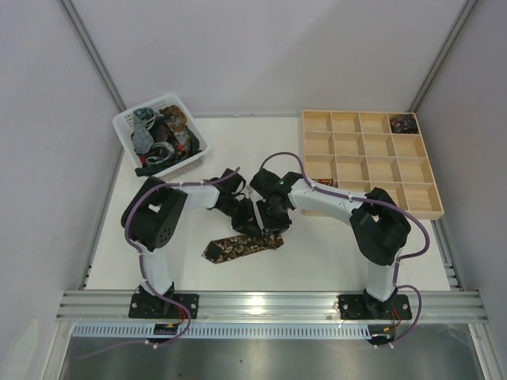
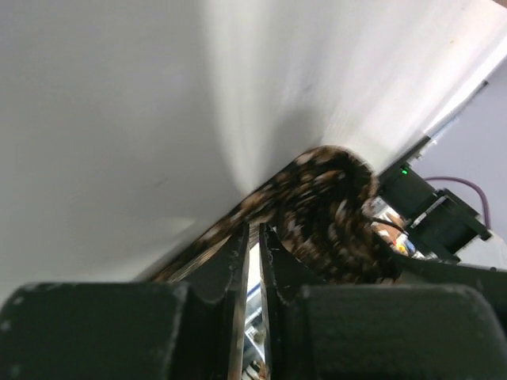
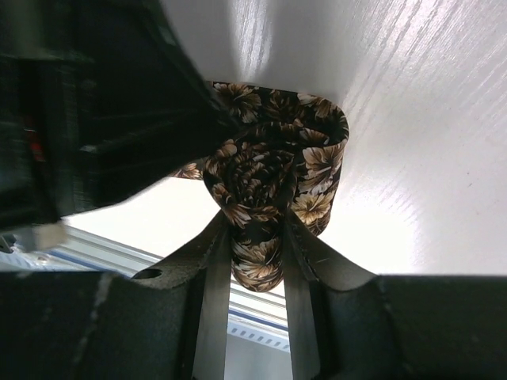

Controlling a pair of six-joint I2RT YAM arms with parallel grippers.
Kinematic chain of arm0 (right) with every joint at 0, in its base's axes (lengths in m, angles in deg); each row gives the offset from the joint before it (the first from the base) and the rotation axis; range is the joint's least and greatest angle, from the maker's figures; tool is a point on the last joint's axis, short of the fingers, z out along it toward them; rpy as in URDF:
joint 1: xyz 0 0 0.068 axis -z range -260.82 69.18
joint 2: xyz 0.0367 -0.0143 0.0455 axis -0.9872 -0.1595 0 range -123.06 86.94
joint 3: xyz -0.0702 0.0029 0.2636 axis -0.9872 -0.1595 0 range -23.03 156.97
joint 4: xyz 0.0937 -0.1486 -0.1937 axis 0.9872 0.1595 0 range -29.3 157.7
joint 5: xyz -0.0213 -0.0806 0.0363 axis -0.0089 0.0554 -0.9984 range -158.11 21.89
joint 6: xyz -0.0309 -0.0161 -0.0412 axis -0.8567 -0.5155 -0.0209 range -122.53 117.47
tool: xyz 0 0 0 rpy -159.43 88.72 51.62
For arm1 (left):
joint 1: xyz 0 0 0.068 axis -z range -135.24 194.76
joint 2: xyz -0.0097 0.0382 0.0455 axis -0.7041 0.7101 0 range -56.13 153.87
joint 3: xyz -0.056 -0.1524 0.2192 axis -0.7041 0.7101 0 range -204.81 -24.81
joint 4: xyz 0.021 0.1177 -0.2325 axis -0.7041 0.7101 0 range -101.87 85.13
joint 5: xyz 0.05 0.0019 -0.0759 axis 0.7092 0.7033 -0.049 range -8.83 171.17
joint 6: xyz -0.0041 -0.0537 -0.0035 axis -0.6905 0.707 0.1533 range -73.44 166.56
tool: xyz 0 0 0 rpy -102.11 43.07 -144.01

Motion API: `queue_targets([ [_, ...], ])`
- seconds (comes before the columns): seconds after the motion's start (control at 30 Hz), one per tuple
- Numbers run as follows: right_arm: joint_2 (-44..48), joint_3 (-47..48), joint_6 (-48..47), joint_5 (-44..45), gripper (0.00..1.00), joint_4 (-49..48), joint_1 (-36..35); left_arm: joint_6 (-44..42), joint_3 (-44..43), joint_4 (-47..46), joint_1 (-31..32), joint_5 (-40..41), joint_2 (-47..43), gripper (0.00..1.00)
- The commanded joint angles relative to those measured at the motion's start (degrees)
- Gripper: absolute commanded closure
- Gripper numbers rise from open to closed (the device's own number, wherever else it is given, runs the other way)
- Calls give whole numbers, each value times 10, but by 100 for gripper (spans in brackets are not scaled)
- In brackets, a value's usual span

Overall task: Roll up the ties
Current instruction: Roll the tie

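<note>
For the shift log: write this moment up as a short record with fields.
tie: brown floral, on the table, one end rolled up, the rest flat
right fingers: pinching the roll
left fingers: nearly together beside the roll; grip unclear
basket: far left, holds loose ties
wooden tray: far right, dark bundle in its far right corner compartment

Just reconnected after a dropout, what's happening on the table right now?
Both arms meet mid-table over the brown floral tie. The right gripper clamps its rolled-up part; the rest lies flat on the table. The left gripper sits nearly shut at the flat stretch, grip unclear. More ties wait in the white basket.
</note>
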State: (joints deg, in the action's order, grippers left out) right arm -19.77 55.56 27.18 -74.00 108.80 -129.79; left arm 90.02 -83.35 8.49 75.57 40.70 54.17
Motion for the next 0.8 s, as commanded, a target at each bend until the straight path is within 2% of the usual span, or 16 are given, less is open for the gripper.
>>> queue_targets([
  [0.0, -17, 19, 19, 40, 88, -5, -11, -34, 22, 31, -19, 41, -50, 85],
  [0.1, -31, 24, 20, 42, 86, -4, -17, -44, 47, 42, -29, 49, -77, 83],
  [0.17, -40, 25, 21, 40, 80, -3, -21, -46, 65, 45, -37, 47, -96, 82],
  [0.23, -45, 34, 15, 36, 69, 1, -26, -49, 76, 47, -43, 46, -109, 82],
  [0.43, -33, 49, -10, 19, 47, -5, -33, -56, 103, 66, -63, 58, -163, 82],
  [0.6, -13, 49, -30, -12, 44, -11, -34, -58, 109, 78, -77, 53, -185, 82],
  [0.77, 34, 18, -41, -63, 44, -58, -31, -58, 106, 86, -81, 45, -206, 82],
])
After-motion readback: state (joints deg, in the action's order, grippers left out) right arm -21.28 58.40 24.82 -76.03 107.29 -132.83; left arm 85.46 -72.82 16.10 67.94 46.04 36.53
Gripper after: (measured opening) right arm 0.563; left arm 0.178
